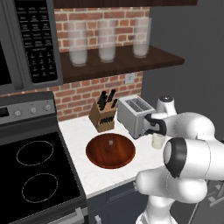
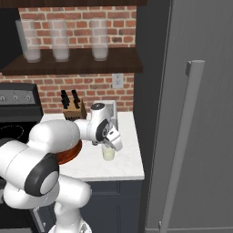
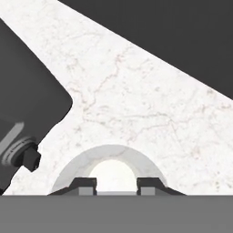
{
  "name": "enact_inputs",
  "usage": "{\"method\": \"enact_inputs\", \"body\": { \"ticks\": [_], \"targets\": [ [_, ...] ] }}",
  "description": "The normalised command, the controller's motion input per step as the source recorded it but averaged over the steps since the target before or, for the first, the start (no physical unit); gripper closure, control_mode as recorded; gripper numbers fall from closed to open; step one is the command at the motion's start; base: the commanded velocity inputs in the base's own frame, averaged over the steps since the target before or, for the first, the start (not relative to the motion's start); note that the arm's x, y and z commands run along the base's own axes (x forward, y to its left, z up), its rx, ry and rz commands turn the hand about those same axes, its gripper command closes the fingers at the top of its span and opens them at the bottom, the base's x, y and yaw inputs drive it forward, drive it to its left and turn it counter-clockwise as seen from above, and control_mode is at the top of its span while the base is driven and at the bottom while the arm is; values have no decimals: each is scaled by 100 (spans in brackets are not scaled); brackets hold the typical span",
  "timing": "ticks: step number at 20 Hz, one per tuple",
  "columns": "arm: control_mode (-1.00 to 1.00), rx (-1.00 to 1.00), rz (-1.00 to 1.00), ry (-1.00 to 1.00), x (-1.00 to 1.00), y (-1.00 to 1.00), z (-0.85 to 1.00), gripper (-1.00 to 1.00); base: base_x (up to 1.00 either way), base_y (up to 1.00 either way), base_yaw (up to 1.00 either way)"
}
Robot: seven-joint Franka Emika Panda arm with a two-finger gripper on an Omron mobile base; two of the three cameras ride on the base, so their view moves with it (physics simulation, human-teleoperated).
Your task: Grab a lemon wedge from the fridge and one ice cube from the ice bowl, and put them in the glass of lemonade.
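The glass of lemonade [image 1: 157,141] [image 2: 108,152] stands on the white counter in front of the toaster. My gripper [image 1: 155,134] [image 2: 111,142] hangs straight over it, tips close to the rim. In the hand view the glass [image 3: 109,152] curves just beyond my gripper [image 3: 116,186], whose fingertips [image 3: 86,185] stand a small gap apart with pale liquid showing between them. The lemon wedge is hidden. The ice bowl [image 1: 98,153] [image 2: 70,154] sits left of the glass with one small cube [image 1: 111,142] in it. The fridge [image 2: 200,113] stands to the right, its door closed.
A silver toaster [image 1: 133,114] and a knife block [image 1: 103,116] stand behind the bowl against the brick wall. Three tall frosted glasses [image 1: 107,41] rest on the shelf above. The stove [image 1: 35,170] lies left of the counter. The fridge handle [image 2: 182,145] runs close to the counter's right edge.
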Motion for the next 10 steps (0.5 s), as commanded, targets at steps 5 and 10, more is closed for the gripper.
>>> {"method": "enact_inputs", "body": {
  "ticks": [5,10],
  "targets": [
    [-100,0,-6,0,3,0,0,100,0,0,0],
    [-100,0,-6,1,5,0,5,100,0,0,0]
  ]
}}
